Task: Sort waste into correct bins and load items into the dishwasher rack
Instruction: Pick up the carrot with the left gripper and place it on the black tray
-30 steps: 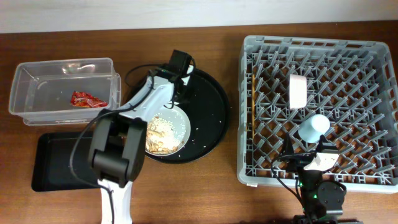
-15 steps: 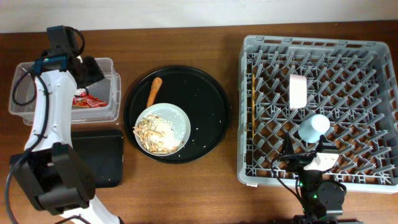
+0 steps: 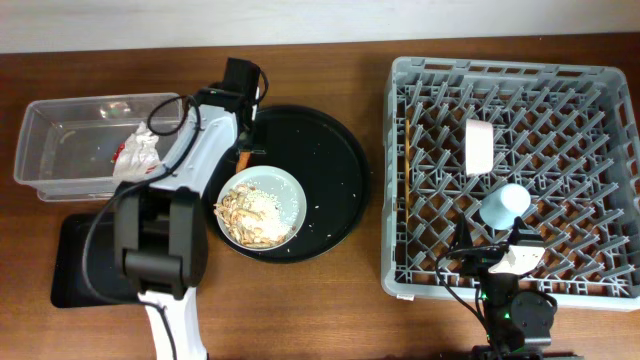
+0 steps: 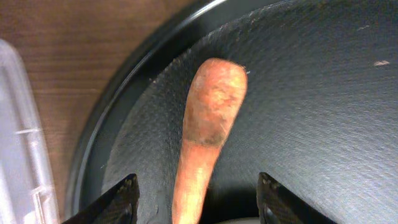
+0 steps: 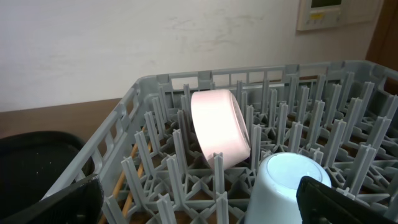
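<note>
My left gripper hangs open over the round black tray. In the left wrist view its fingers stand either side of the orange-brown sausage piece without touching it. The plate just below holds pale shredded scraps. In the clear tub lie a crumpled white tissue and a red wrapper. The grey rack holds the white bowl, the light-blue cup upside down, and the chopsticks. My right gripper is open and empty at the rack's near edge.
A flat black rectangular tray lies at the front left, partly under my left arm. The round black tray sits between the tub and the rack, with crumbs scattered on it. Bare brown table runs along the back.
My left gripper left the round tray shut, swung to the clear tub and opened. The tissue now lies there, and the gripper is back over the sausage. The right arm is still.
</note>
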Robot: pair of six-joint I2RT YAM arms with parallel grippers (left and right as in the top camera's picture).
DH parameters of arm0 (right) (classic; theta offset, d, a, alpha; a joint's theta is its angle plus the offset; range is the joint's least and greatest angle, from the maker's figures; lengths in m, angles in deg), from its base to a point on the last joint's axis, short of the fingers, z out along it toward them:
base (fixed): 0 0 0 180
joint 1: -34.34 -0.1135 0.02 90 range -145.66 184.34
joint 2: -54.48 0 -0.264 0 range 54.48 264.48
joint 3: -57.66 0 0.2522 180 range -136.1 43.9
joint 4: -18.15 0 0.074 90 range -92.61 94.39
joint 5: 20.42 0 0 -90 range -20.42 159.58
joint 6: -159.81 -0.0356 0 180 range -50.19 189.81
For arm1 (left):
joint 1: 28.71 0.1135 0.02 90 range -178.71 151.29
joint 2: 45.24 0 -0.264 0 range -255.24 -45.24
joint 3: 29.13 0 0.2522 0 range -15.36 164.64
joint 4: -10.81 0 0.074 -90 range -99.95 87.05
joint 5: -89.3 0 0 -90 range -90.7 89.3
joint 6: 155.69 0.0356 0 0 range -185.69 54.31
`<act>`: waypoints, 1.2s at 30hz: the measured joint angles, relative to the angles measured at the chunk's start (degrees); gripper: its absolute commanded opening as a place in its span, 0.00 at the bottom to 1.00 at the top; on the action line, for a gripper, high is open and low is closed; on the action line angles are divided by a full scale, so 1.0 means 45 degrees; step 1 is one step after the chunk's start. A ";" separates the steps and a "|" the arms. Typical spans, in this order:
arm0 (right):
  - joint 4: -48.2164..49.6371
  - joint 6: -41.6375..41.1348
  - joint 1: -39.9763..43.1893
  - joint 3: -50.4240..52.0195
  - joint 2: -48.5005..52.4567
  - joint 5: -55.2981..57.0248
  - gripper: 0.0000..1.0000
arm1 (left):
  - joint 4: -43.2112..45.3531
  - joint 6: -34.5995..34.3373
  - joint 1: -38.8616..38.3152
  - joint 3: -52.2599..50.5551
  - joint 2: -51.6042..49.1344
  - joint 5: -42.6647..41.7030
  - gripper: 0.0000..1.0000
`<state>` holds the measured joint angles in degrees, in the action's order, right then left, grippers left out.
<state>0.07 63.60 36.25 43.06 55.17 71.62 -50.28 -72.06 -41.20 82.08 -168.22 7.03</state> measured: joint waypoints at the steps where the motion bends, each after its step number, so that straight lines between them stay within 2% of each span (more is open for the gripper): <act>1: 0.0000 0.0000 0.0000 0.0000 0.0000 0.0000 0.98 | 0.0039 0.0029 0.0005 -0.0015 -0.0277 0.0029 0.49; 2: 0.0000 -0.0005 0.0000 0.0000 0.0000 0.0000 0.98 | 0.0049 0.0107 0.0005 -0.0015 -0.0461 0.0058 0.45; 3: 0.0000 -0.0005 0.0000 0.0000 0.0000 0.0000 0.98 | 0.0102 0.0248 0.0005 -0.0015 -0.0617 0.0058 0.36; 4: 0.0000 -0.0005 0.0000 0.0000 0.0000 0.0000 0.98 | 0.0248 0.0423 0.0005 -0.0015 -0.0665 0.0058 0.34; 13: 0.0000 -0.0005 0.0000 0.0000 0.0000 0.0000 0.98 | 0.0821 0.1885 0.0015 -0.0219 -0.0957 0.0063 0.34; 14: 0.0000 0.0000 0.0000 0.0000 0.0000 0.0000 0.98 | 0.0831 0.1909 0.0024 -0.0223 -0.1049 0.0063 0.31; 16: -0.0005 0.0005 0.0000 0.0000 0.0000 0.0000 0.98 | 0.0860 0.1953 0.0029 -0.0223 -0.1103 0.0053 0.17; 19: 0.0000 -0.0005 0.0000 0.0000 0.0000 0.0005 0.98 | 0.0865 0.2079 0.0049 -0.0180 -0.1107 0.0194 0.13; 21: 0.0000 0.0000 0.0000 0.0000 0.0000 0.0005 0.98 | 0.0073 0.2093 0.0053 0.0529 -0.1253 0.0588 0.13; 23: 0.0000 -0.0005 0.0000 0.0000 0.0000 0.0000 0.98 | -0.0986 0.2089 0.0063 0.2399 -0.1277 0.1326 0.13; 25: 0.0005 0.0000 0.0000 0.0000 0.0000 0.0005 0.98 | -0.2127 0.1948 0.0063 0.3793 -0.0957 0.1768 0.01; 27: -0.0005 -0.0005 0.0000 0.0000 0.0000 0.0000 0.98 | -0.4197 0.0908 0.0083 0.4556 0.0078 0.2001 0.00; 29: 0.0000 -0.0010 0.0000 0.0000 0.0000 0.0000 0.98 | -0.7203 -0.1287 0.0403 0.4707 0.1676 0.2147 0.01; 32: 0.0000 -0.0005 0.0000 0.0000 0.0000 0.0000 0.98 | -0.9622 -0.3682 0.1982 0.4789 0.4143 0.2361 0.01; 34: -0.0005 -0.0015 0.0000 0.0000 0.0005 0.0005 0.98 | -0.9865 -0.4692 0.2968 0.3764 0.5153 0.2550 0.00; 35: 0.0010 0.0000 0.0000 0.0000 0.0005 0.0005 0.98 | -0.9947 -0.5255 0.3648 0.2710 0.5702 0.2637 0.00; 36: 0.0010 0.0000 -0.0005 0.0000 0.0005 -0.0005 0.98 | -0.9238 -0.5795 0.4289 0.1229 0.6309 0.2686 0.01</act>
<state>0.12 63.60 36.23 43.06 55.19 71.60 -91.86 -98.14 -21.90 87.61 -139.83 19.12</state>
